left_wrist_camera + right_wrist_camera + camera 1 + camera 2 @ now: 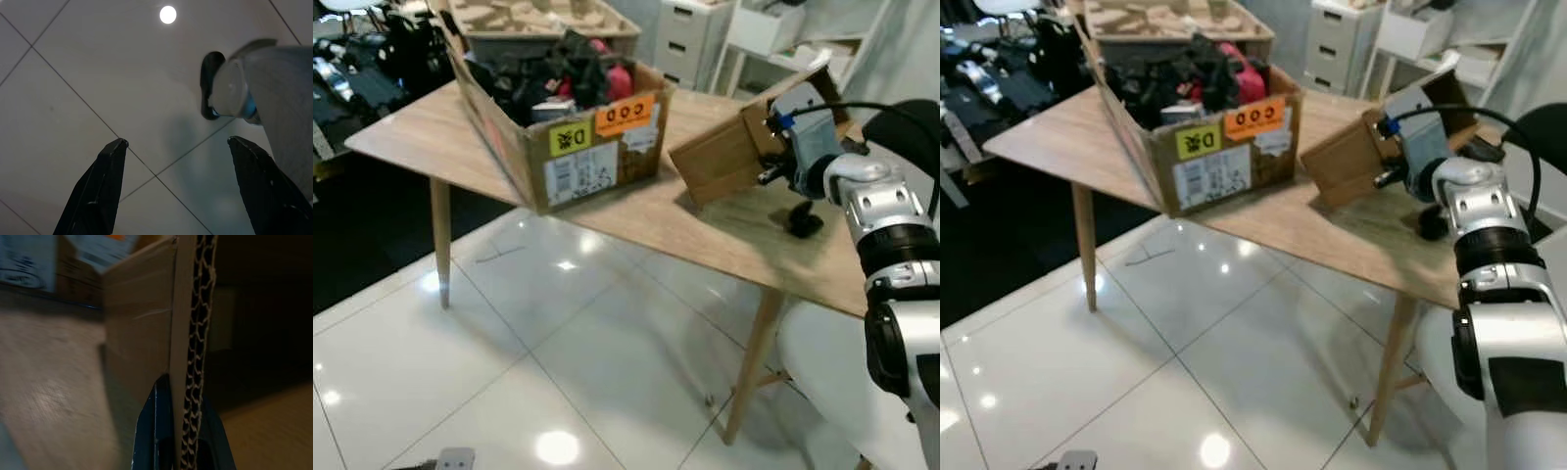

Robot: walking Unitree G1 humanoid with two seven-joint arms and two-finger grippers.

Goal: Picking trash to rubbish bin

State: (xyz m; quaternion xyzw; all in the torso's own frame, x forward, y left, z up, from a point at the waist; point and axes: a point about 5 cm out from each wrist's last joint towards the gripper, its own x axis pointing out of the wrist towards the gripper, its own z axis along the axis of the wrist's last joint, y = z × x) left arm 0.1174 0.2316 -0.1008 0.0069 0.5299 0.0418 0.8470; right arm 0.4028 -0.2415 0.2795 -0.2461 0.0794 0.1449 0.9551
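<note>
From the head I see the small cardboard box (pixel 734 152) tilted on the bench (pixel 744 235); my right claw (pixel 178 431) clenches its wall, left claw (pixel 181 186) released above floor tiles (pixel 98 73)

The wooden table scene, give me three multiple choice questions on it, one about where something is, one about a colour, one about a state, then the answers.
1. Where does the big cardboard box stand?
A. on the floor
B. on the wooden table
C. on a chair

2. What colour is the label reading "COD" on that box?
A. orange
B. blue
C. white

3. What is the right tool doing?
A. hanging open over the floor
B. resting flat on the table
C. pinching the wall of the small cardboard box

Answers:
1 B, the box sits on the tabletop near its edge.
2 A, the label is orange beside a yellow one.
3 C, the right wrist view shows its fingers closed on both sides of the corrugated edge.
</note>
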